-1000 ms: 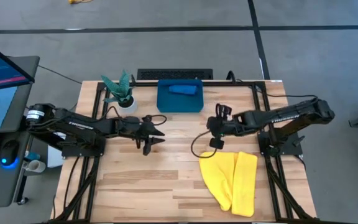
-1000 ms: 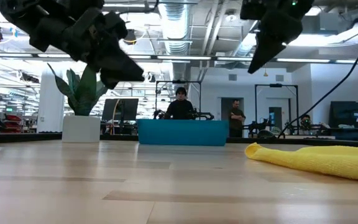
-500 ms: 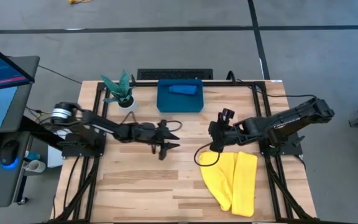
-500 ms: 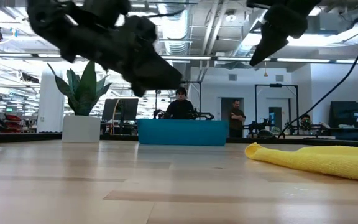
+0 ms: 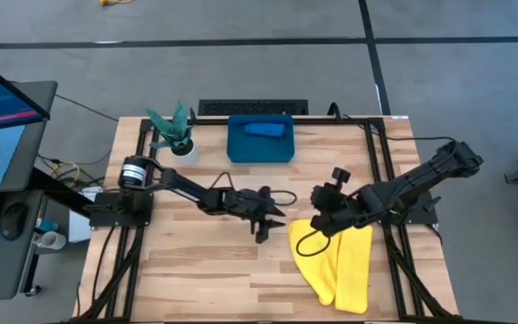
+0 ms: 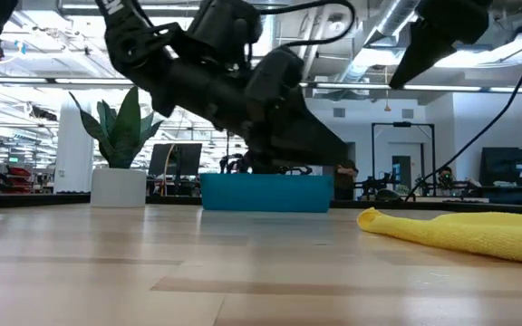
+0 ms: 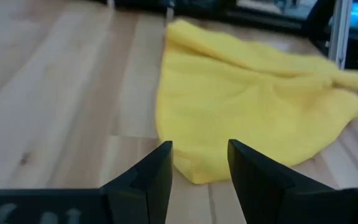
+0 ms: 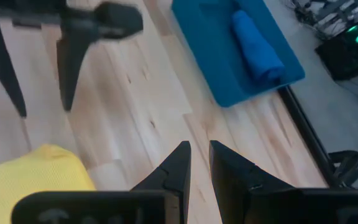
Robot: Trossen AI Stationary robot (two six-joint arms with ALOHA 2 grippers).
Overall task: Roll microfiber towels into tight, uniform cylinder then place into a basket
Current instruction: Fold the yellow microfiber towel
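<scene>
yellow towel point(image 5: 338, 261) lies folded near the front right corner, long axis front to back. left gripper point(image 5: 274, 219), fingers parted, hovers beside its left edge. right gripper point(image 5: 322, 222), fingers narrowly apart, hangs over its far end. blue towel point(image 5: 265, 129) lies rolled, long axis left-right, in the basket point(image 5: 237, 148) at the far edge.

The light wooden table point(image 5: 196, 261) carries the teal basket point(image 5: 237, 148) at its far edge, a potted plant point(image 5: 174, 133) beside it, and the yellow towel point(image 5: 340, 263) toward the near right corner.
</scene>
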